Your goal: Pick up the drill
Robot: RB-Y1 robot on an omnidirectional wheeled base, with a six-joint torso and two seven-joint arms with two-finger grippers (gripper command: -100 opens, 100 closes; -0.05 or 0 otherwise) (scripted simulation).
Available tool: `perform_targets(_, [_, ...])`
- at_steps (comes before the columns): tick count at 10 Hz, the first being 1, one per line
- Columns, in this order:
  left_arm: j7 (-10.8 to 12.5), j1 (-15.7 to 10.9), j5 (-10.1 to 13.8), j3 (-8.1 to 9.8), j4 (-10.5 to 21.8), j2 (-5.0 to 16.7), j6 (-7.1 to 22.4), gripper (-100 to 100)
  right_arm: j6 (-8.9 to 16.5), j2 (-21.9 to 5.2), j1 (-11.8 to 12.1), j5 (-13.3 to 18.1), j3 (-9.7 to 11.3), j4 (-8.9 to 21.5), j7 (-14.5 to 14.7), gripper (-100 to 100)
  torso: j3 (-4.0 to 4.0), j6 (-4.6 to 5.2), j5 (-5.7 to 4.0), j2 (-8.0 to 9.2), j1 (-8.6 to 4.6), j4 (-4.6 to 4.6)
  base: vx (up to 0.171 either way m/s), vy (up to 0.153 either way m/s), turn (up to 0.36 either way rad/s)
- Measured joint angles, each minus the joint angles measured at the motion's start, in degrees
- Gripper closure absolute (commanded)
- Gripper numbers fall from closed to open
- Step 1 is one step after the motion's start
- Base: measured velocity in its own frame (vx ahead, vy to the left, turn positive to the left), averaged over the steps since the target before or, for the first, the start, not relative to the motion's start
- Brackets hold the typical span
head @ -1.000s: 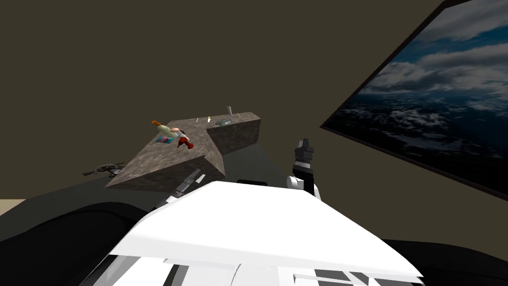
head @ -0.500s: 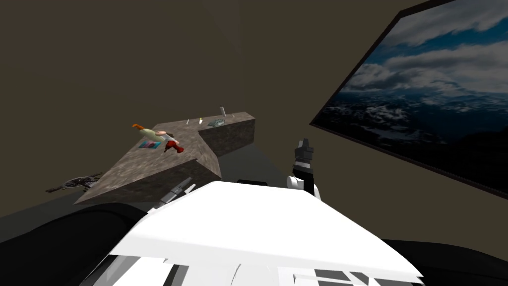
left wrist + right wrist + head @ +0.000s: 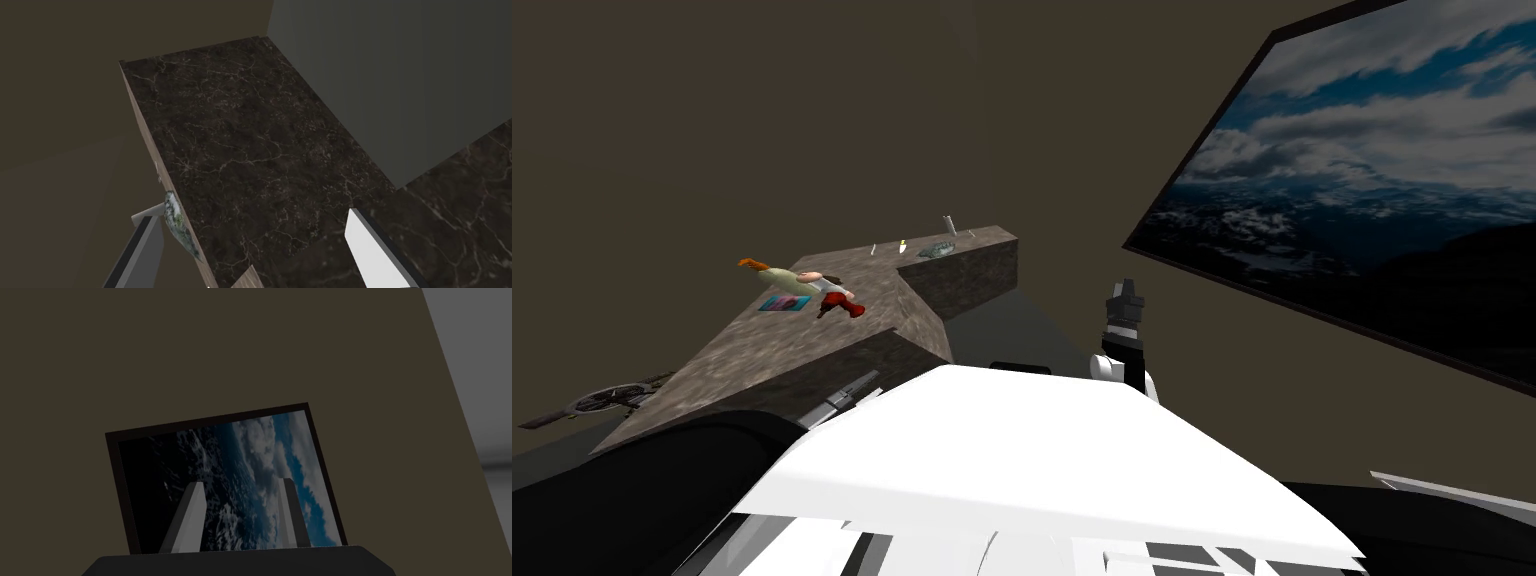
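Doll [image 3: 842, 307]: small, red trousers with a white top, lying on the L-shaped marbled counter [image 3: 742, 360] near its inner-corner edge, just beside a teal mat [image 3: 782, 303]. The counter's near end is bare. Left gripper [image 3: 248, 215]: beside the counter's side wall, jaws spread wide. Right gripper [image 3: 241, 483]: well apart from the counter, jaws parted, nothing between.

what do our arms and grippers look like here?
The left gripper and right gripper each have two thin, flat, light grey blade fingers rising from a dark box. The right forearm is white and grey banded, with a dark block at its end and a white rounded joint. No cables or markings show.
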Motion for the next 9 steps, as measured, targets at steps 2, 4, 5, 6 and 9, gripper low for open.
perform_targets(2, [1.5,0.6,1.1,-2.09,3.4,2.9,-1.4,-100,0.0,0.0,0.0,0.0,0.0,0.0,0.0,0,0.0,-0.01,0.01,0.0,0.04,0.0,0.017,0.002,-0.124])
perform_targets(4, [2.8,1.2,2.0,-4.32,7.2,5.4,-3.1,-100,0.0,0.0,0.0,0.0,0.0,0.0,0.0,0,0.0,-0.01,0.01,-0.01,0.08,0.0,0.022,0.013,-0.112])
perform_targets(5, [4.1,0.9,2.4,-5.84,10.0,6.6,-3.8,-100,0.0,0.0,0.0,0.0,0.0,0.0,0.0,0,-0.02,0.02,0.02,-0.04,0.12,-0.01,0.02,0.021,-0.092])
perform_targets(6, [4.3,2.1,3.3,-6.01,9.7,8.4,-3.9,-100,0.0,0.0,0.0,0.0,0.0,0.0,0.0,0,-0.02,0.0,0.02,-0.03,0.12,-0.01,0.023,0.035,-0.143])
perform_targets(9, [6.5,3.4,5.3,-8.97,14.1,13.0,-5.5,-100,0.0,0.0,0.0,0.0,0.0,0.0,0.0,0,-0.04,0.02,0.04,-0.07,0.2,-0.01,0.025,0.038,-0.11])
